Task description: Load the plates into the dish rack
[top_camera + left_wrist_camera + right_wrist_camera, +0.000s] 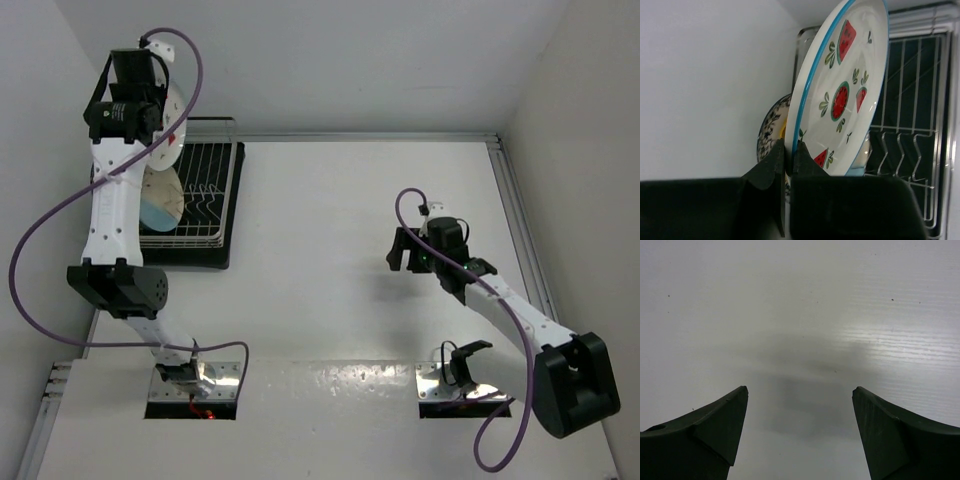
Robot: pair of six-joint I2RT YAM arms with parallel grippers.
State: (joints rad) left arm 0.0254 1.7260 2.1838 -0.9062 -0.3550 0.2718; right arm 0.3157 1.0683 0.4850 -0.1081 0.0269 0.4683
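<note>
Jaws on my left gripper (788, 149) are pinched tight on the rim of a white plate (845, 95) painted with red fruit slices and edged in teal. I hold it on edge, a little tilted, over the left side of the dish rack (920, 150); whether its edge touches the wires I cannot tell. Just behind it, towards the wall, a plate with a dark blue floral rim (771, 125) stands in the rack. From above, a light blue plate (160, 200) leans upright in the rack's near left part. The rack sits on a black tray (232, 215) at the far left of the table (340, 250). My right gripper (799, 388) hangs well apart from the rack, jaws spread wide, with the white table showing between them
</note>
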